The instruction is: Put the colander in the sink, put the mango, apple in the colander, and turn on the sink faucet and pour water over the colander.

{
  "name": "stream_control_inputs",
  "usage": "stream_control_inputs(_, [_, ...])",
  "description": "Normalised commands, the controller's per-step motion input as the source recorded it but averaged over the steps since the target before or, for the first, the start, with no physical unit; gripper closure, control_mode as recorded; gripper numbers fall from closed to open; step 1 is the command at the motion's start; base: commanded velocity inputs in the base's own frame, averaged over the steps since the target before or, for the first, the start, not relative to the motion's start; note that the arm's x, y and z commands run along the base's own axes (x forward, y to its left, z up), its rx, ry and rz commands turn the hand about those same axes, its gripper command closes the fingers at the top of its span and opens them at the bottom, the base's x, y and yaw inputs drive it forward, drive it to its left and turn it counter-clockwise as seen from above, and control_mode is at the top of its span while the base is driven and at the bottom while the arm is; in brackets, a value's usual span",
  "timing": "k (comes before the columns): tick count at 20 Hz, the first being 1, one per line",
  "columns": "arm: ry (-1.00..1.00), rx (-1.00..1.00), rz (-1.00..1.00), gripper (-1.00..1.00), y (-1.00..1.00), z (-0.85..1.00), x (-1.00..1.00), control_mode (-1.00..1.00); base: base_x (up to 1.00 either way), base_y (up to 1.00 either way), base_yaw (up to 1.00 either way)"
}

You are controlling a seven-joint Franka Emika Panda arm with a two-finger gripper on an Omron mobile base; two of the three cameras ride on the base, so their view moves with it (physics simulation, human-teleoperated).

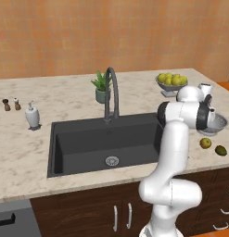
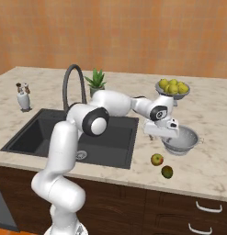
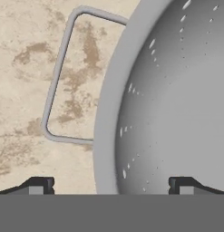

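While the colander (image 2: 181,139) stands on the counter (image 1: 23,152) with the sink (image 1: 83,143) empty, the task is at its first step, the pick-up. The counter spreads beneath the claw on every side. The sink lies well off to the claw's sink-ward side, beyond the arm, with the sink faucet (image 1: 111,92) arching at its back edge and no stream running. The colander sits directly under the claw (image 2: 169,134): in the hand view its rim (image 3: 106,113) runs up between the two fingertips (image 3: 38,186), one tip over bare counter outside the bowl, the other over the perforated inside. One wire side handle (image 3: 56,81) juts outward from the rim, on the outer tip's side. The jaws stand wide apart and hold nothing. Being round, the bowl has no long axis; the rim wall is the likely grip line, and a straight descent would probably straddle it. A fruit bowl (image 2: 172,87) stands behind the colander, clear of the claw. The apple (image 2: 156,159) and the mango (image 2: 167,172) lie just in front of it, near the counter edge, apart from each other; they seem clear of the lift, though a low swing toward the sink might graze the apple.
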Motion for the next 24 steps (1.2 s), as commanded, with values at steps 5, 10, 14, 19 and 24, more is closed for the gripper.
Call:
stream_control_inputs(5, [0.00,0.00,0.00,-1.00,-0.08,-0.11,0.15,-1.00,0.00,0.00,0.00])
stream_control_inputs(10, [0.00,0.00,0.00,-1.00,-0.12,-0.10,0.11,-1.00,0.00,0.00,0.00])
stream_control_inputs(14, [0.00,0.00,0.00,-1.00,-0.11,-0.11,0.01,-1.00,0.00,0.00,0.00])
stream_control_inputs(19, [0.00,0.00,0.00,1.00,-0.03,-0.34,0.00,-1.00,0.00,0.00,0.00])
stream_control_inputs(24, [0.00,0.00,0.00,1.00,-0.01,-0.08,0.00,-1.00,0.00,0.00,0.00])
